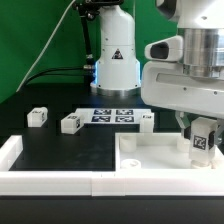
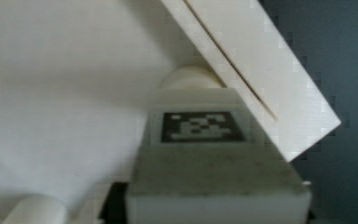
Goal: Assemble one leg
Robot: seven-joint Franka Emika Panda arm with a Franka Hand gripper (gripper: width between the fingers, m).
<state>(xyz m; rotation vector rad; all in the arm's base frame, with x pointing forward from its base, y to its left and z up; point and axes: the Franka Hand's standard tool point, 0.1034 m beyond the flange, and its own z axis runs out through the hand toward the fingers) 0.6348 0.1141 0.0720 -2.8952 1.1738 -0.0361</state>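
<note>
My gripper is shut on a leg, a small white post with a black-and-white tag. It holds the leg upright over the right corner of the wide white panel. In the wrist view the leg fills the space between my gripper's jaws, its tip at the panel's raised edge. I cannot tell whether the tip touches the panel. Three more legs lie on the black table: one at the exterior view's left, one beside it, one behind the panel.
The marker board lies flat at the table's middle back. A white rail borders the table's front and left. The robot's base stands behind the marker board.
</note>
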